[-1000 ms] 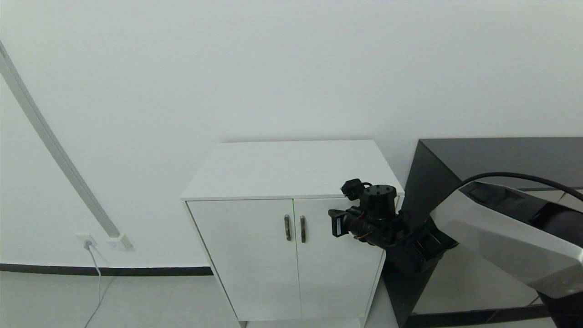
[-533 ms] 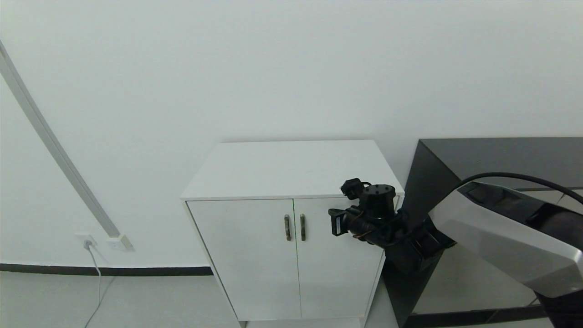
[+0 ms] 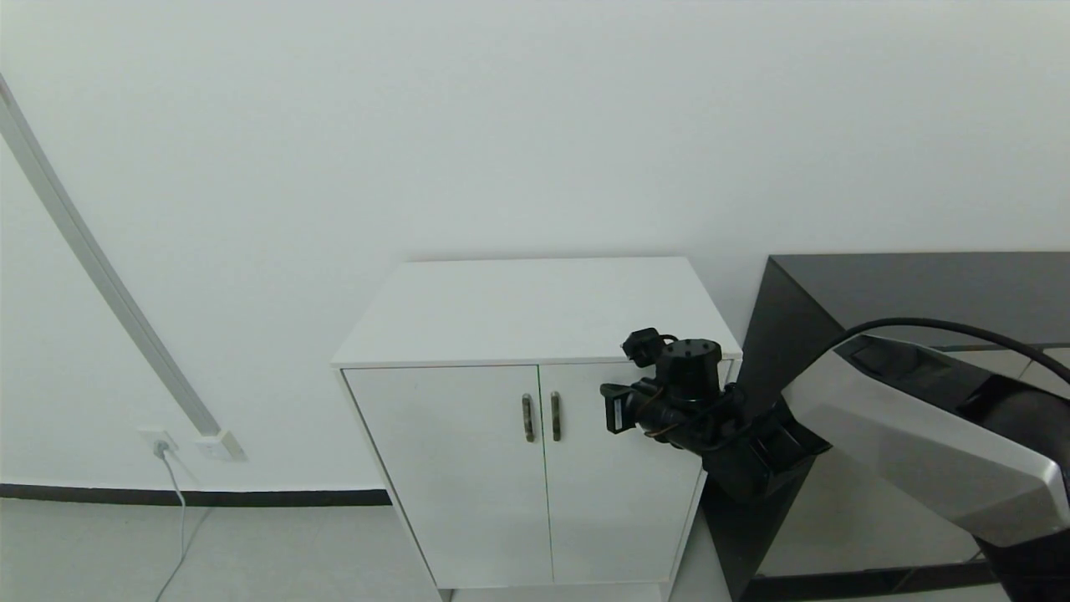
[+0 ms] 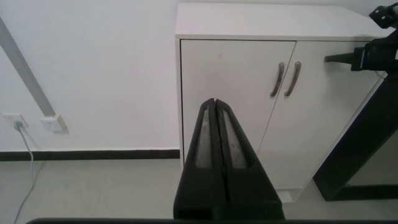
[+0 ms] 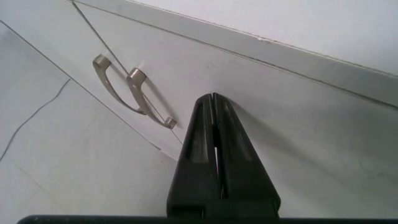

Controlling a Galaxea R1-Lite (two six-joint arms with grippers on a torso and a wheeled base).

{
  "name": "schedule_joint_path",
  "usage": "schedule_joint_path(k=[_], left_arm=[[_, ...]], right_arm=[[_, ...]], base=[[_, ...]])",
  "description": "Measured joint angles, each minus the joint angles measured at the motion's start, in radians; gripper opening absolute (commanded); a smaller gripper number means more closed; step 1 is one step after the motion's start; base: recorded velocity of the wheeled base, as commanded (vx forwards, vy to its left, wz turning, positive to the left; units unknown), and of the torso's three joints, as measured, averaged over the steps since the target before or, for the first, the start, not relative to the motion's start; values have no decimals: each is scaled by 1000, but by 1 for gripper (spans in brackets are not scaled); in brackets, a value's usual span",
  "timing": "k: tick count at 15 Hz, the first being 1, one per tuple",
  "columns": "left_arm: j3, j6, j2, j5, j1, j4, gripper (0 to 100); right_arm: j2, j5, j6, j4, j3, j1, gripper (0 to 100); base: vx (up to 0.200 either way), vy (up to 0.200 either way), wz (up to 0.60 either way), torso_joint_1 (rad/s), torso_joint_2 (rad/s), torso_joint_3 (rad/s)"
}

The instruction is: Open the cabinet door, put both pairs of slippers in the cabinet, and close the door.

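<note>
White cabinet (image 3: 535,309) stands by the wall (image 3: 535,125), both doors shut. The right hand (image 5: 215,97) is pressed together, just in front of the right door (image 3: 619,502), near its handle (image 3: 556,419). The left hand (image 4: 215,101) is pressed together too, farther back.
</note>
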Motion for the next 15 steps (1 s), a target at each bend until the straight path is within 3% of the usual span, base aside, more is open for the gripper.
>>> schedule_joint_path(k=[4,10,15], left_arm=[[0,0,0,0,0,0,0],[0,0,0,0,0,0,0],[0,-1,0,4,0,0,0]], right_arm=[[-50,0,0,-23,93,18,0],[-227,-55,0,-163,379,32,0],[-420,-157,0,-273,649,-59,0]], base=[[0,0,0,0,0,0],[0,0,0,0,0,0],[0,0,0,0,0,0]])
